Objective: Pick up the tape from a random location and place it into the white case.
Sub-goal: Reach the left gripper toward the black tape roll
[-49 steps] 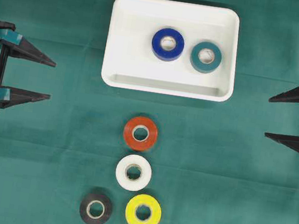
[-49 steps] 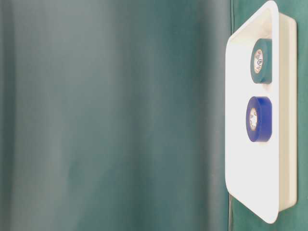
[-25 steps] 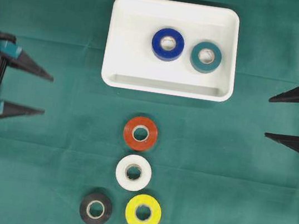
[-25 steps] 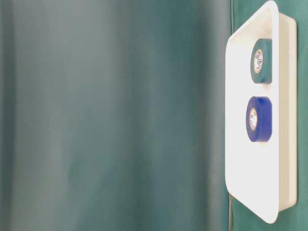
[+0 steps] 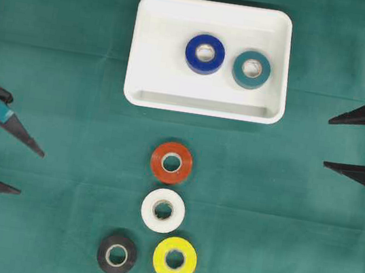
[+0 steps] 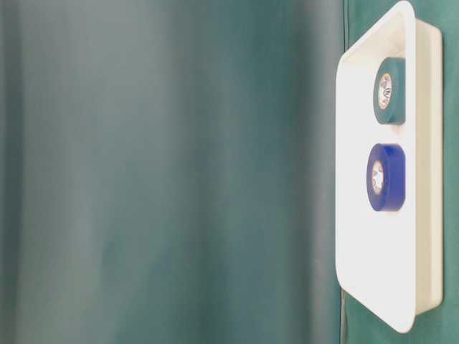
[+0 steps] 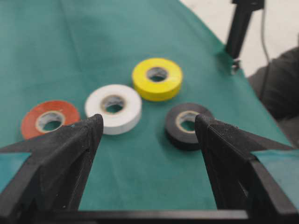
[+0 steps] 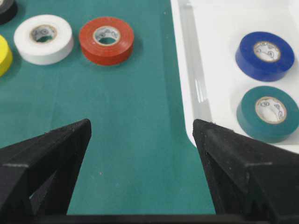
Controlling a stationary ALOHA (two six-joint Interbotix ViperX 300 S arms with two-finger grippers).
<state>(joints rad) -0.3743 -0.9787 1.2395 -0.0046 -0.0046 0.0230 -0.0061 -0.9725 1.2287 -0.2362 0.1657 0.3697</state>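
Green cloth [image 5: 69, 23] covers the table; white case [image 5: 147, 49] sits near the far edge, already holding a blue roll [image 5: 205, 54] and a teal roll [image 5: 251, 69] side by side, apart from each other. Four rolls lie loose on the cloth toward the near edge: red roll [image 5: 172, 162] nearest the case, white roll [image 5: 163, 210] just below it, then black roll [image 5: 116, 255] and yellow roll [image 5: 174, 259] side by side closest to the near edge. Left gripper [image 5: 9, 167] is at the left edge, jaws spread wide and empty, angled toward the loose rolls; its wrist view shows the black roll at the tip of the right jaw. Right gripper [image 5: 329, 143] is parked at the right edge, jaws spread, holding nothing. Step looks like the approach to a pick, with no contact yet. Next move likely calls for the left arm to reach in over one roll, probably black, drop with the jaws straddling it, clamp, then carry it to free floor in the case.
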